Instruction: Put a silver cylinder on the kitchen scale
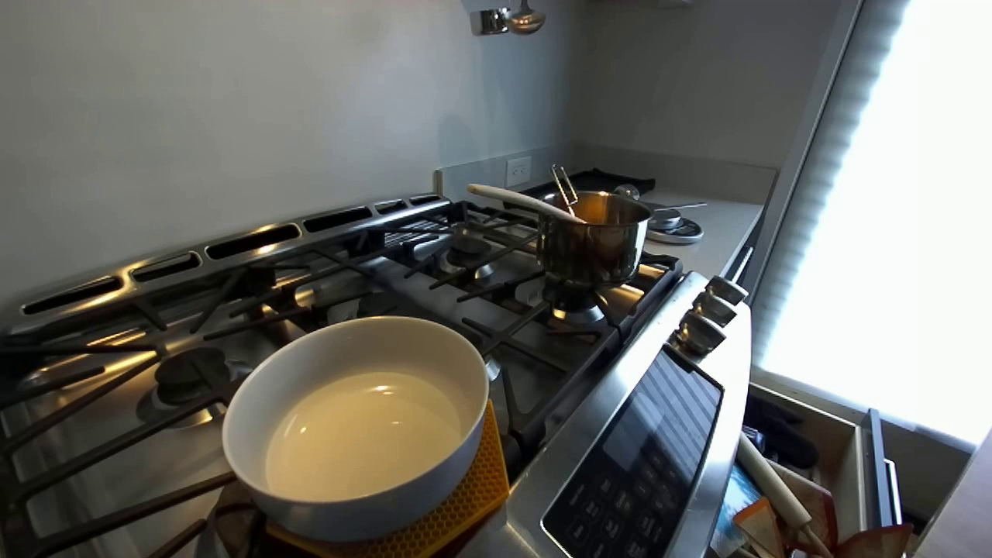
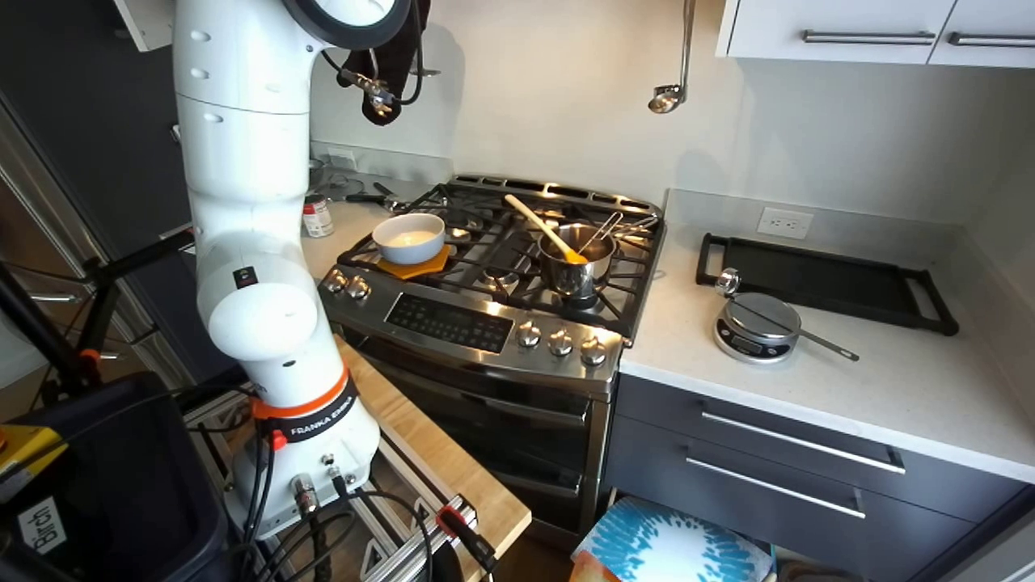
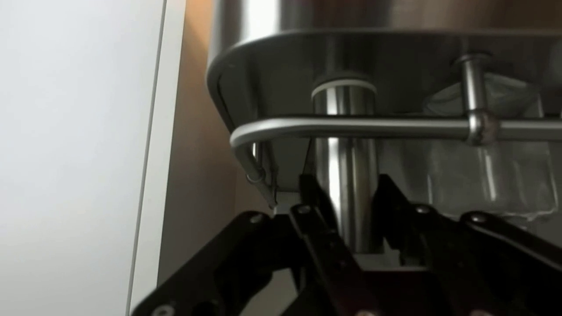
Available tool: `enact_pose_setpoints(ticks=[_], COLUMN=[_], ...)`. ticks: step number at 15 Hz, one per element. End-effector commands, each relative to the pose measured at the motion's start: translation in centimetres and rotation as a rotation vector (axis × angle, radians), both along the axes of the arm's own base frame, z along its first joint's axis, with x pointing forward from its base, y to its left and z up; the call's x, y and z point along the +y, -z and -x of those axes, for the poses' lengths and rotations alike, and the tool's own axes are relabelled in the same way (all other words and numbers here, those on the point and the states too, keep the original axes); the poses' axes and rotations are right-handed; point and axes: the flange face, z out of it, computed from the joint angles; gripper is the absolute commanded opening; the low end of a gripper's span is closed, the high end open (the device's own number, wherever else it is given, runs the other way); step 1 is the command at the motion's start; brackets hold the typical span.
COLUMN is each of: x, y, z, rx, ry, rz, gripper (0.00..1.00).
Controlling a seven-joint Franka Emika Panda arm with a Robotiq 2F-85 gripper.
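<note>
Two dark fingers (image 3: 322, 241), partly closed, clasp one silver cylinder (image 3: 347, 171) between them; one metal rail (image 3: 417, 127) crosses in front of it. On the white countertop (image 2: 889, 380) I see one kitchen scale (image 2: 752, 349), one ladle (image 2: 728, 280) lying across it.

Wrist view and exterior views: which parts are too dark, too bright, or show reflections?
Wrist view: the gripper is mostly dark, and a bright streak runs down the silver cylinder; in an exterior view, the window is blown out to white, and small highlights dot the inside of the white bowl.
</note>
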Motion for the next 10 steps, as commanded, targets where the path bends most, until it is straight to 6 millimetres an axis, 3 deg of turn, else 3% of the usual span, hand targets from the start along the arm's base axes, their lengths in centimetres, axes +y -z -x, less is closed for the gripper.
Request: enact_pose_setpoints(ticks=[1,10], x=[0.0,-0.2], y=[-0.6,-4.8], z=[0.8,4.1], rx=[-0.009,-0.167], ry=[-0.004,0.095], rz=[0.017,0.07], gripper=[0.11,0.11])
